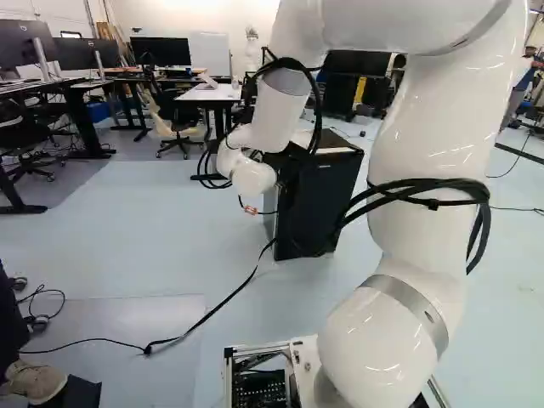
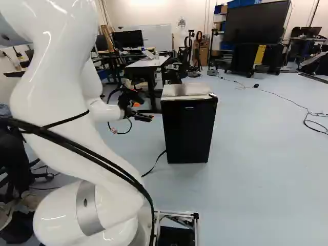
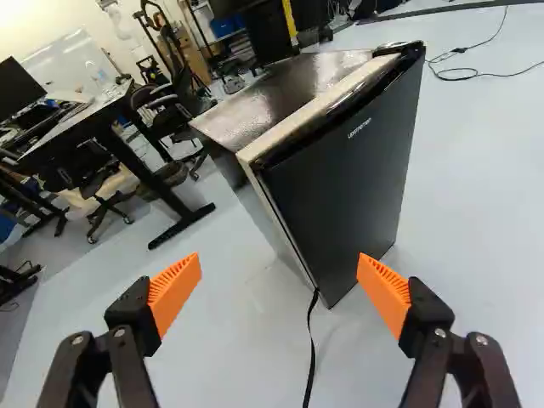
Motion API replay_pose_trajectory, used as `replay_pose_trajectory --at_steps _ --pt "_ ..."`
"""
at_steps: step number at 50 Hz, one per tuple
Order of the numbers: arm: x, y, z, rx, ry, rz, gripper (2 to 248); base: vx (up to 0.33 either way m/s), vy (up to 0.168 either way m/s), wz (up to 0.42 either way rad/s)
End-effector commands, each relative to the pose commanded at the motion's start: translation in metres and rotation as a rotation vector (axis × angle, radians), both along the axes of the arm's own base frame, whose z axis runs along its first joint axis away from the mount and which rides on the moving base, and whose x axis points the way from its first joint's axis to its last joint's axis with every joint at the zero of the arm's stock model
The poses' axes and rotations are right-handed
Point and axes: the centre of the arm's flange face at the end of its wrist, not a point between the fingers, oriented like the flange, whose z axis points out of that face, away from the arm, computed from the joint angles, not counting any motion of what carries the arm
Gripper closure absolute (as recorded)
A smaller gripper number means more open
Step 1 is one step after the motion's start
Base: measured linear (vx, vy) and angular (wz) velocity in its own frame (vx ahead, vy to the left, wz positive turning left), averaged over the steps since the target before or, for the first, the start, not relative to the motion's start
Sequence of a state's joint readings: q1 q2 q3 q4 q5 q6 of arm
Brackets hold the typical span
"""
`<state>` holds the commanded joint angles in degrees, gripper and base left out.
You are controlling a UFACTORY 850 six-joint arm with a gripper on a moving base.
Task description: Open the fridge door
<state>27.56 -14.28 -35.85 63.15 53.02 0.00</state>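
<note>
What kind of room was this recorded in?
Probably a robotics lab or shared workshop: the white arm stands near a small fridge on open floor, with desks with monitors and a whiteboard behind.

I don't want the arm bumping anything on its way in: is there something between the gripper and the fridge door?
Nothing visible stands between the gripper and the fridge door. A thin black cord runs from near the door's lower corner, but it appears to lie on the floor, below the gripper.

open space before fridge door [image 2: 187, 130]
</note>
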Motion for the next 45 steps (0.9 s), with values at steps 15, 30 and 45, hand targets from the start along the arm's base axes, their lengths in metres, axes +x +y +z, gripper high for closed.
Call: replay_pose_trajectory --at_steps 15,30,45 --pt "0.02 0.015 -0.003 0.039 -0.002 -0.088 3 0.0 0.0 0.0" --pt "0.044 0.032 -0.006 0.06 -0.014 -0.113 3 0.0 0.0 0.0" --pt "0.074 0.045 -0.008 0.074 -0.035 -0.121 3 0.0 0.0 0.0"
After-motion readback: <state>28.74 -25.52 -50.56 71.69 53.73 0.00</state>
